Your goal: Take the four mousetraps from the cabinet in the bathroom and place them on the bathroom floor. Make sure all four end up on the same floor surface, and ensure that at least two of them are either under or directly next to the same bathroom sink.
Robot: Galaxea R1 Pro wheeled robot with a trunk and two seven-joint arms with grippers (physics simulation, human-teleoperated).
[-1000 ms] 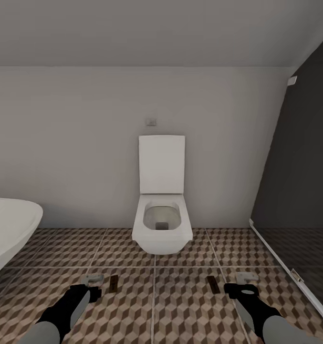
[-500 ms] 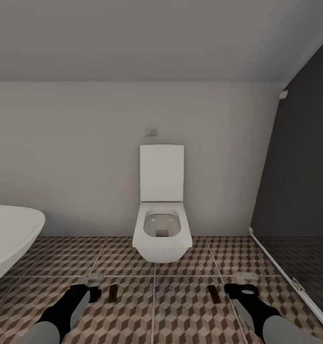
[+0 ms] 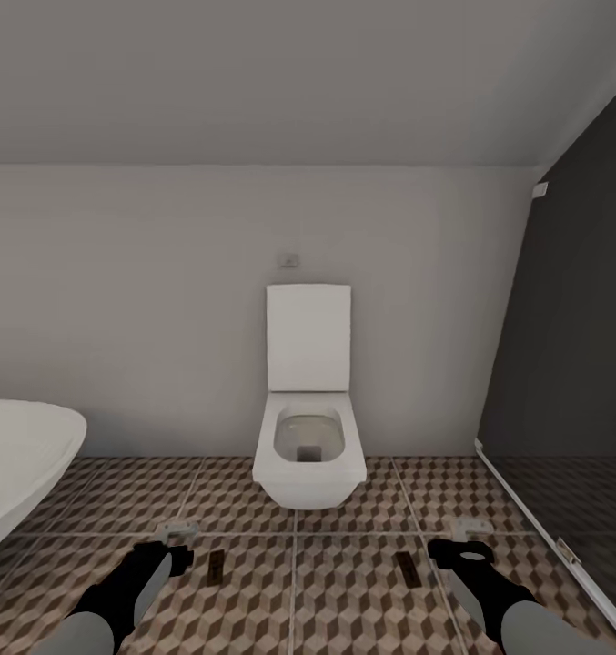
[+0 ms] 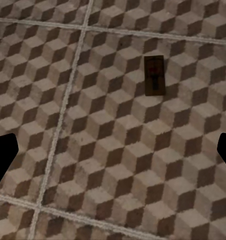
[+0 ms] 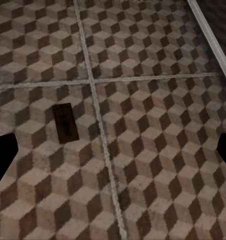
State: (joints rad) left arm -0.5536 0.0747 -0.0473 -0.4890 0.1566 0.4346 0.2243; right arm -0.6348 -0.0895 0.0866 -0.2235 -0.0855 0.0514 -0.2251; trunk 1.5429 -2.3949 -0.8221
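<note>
Two mousetraps (image 3: 217, 565) (image 3: 406, 564) lie flat on the bathroom floor (image 3: 344, 600) before the toilet (image 3: 308, 428); both the left gripper (image 3: 176, 546) and right gripper (image 3: 462, 542) hang released, holding nothing.

The bathroom floor (image 3: 344, 509) is matt tile printed with brown, beige and cream cubes, with pale grout. Two mousetraps (image 4: 154, 75) (image 5: 65, 122) look like dull brown wood with dark metal. The toilet (image 3: 308, 428) and sink (image 3: 16, 455) are smooth, faintly glossy white.

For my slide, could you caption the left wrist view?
Open left gripper above a mousetrap lying on the bathroom floor.
</note>
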